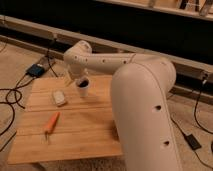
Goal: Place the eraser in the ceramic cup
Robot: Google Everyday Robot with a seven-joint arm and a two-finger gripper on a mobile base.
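Matt pale planked-wood table (75, 135); smooth white ceramic cup (82, 90); dull whitish eraser (59, 97) left of the cup; gripper (74, 79) just above the cup's left rim, on a smooth, satin-white arm (140, 95).

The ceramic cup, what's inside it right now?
The ceramic cup shows only a dark inside; its bottom is hidden in shadow. The eraser lies outside, on the table beside it. The tool hangs just above the cup's rim.
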